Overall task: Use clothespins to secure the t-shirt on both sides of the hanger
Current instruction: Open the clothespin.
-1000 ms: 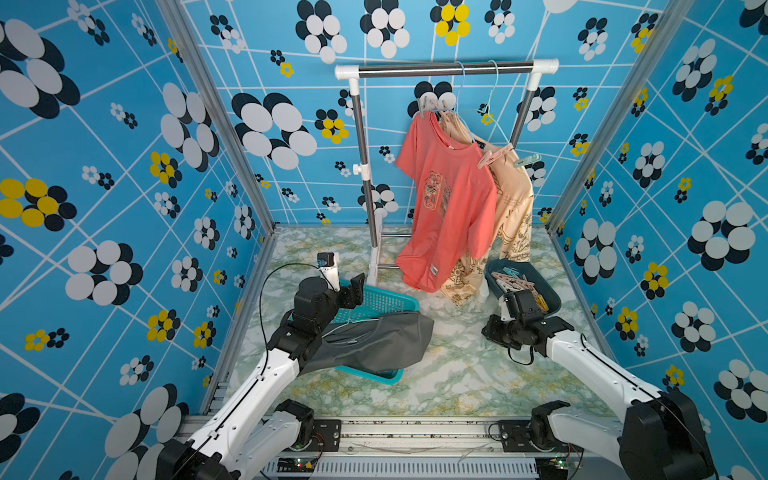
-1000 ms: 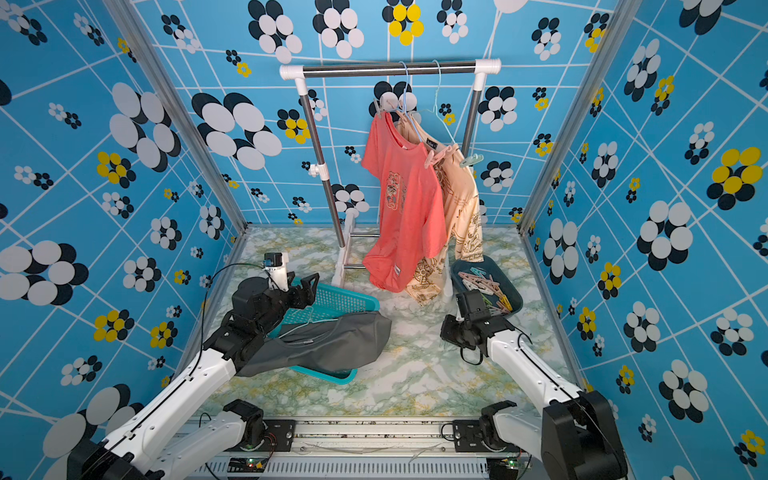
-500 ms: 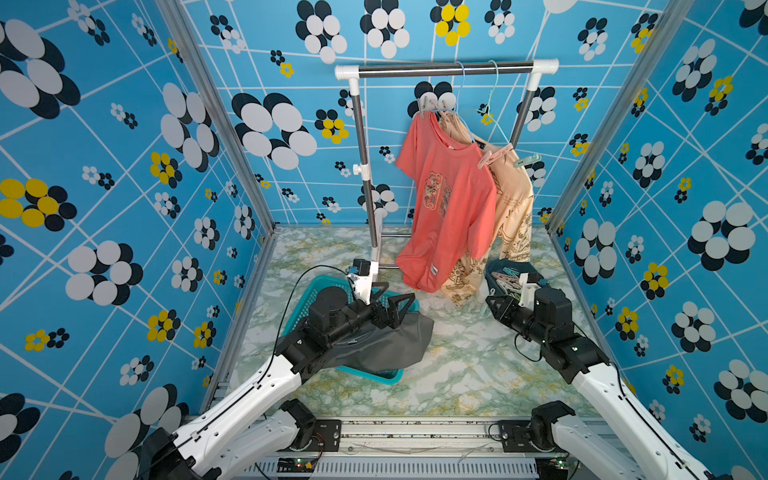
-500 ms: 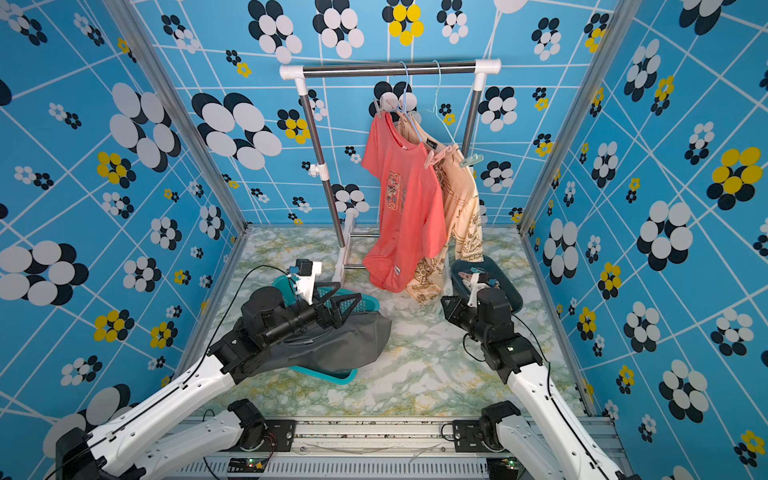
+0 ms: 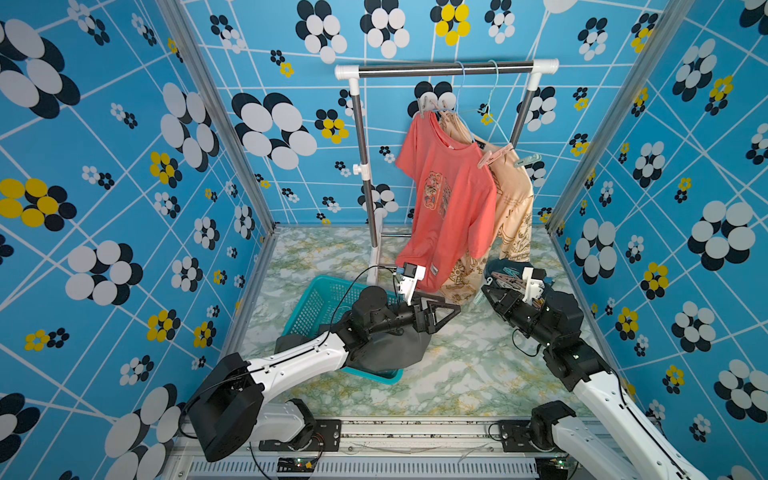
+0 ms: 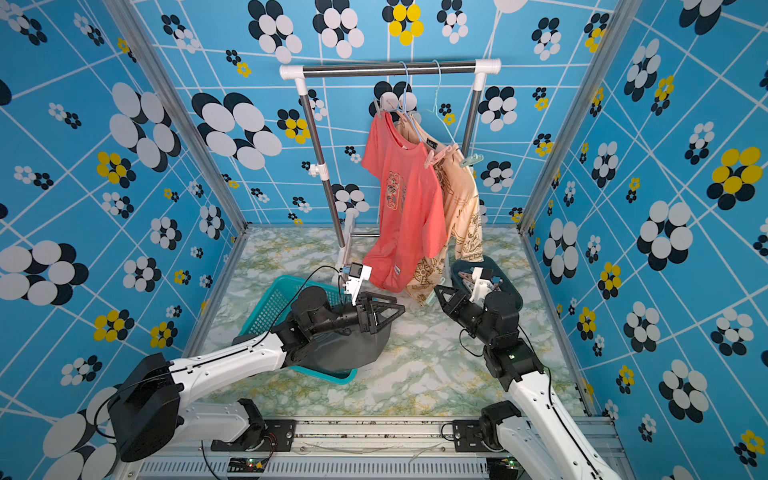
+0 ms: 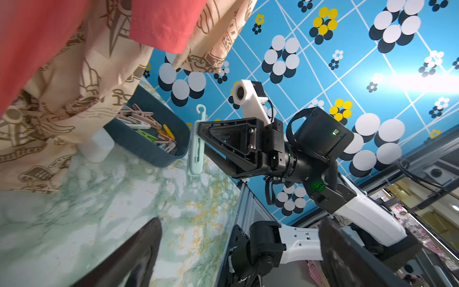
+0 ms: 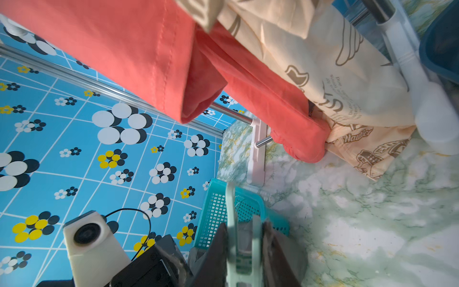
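Note:
A coral t-shirt (image 5: 449,199) and a beige t-shirt (image 5: 513,199) hang on hangers from the rack's rail (image 5: 449,70). A pink clothespin (image 5: 492,156) and a mint one (image 5: 525,160) sit on their near shoulders. My right gripper (image 5: 487,294) is shut on a mint green clothespin (image 7: 196,146), held just under the shirts' hems; the right wrist view shows that clothespin (image 8: 242,248) between my fingers (image 8: 218,256). My left gripper (image 5: 451,313) stands open and empty a short way from it, facing it. More clothespins (image 7: 149,126) lie in a dark blue tray (image 7: 151,155).
A teal basket (image 5: 324,299) sits under my left arm with a dark grey garment (image 5: 386,353) draped over its front. The rack's white foot and post (image 5: 376,249) stand behind the basket. Patterned blue walls close in the marble floor on three sides.
My right gripper has lifted off the tray with the mint clothespin and turned toward the middle. My left arm has swung from over the basket toward it and opened wide.

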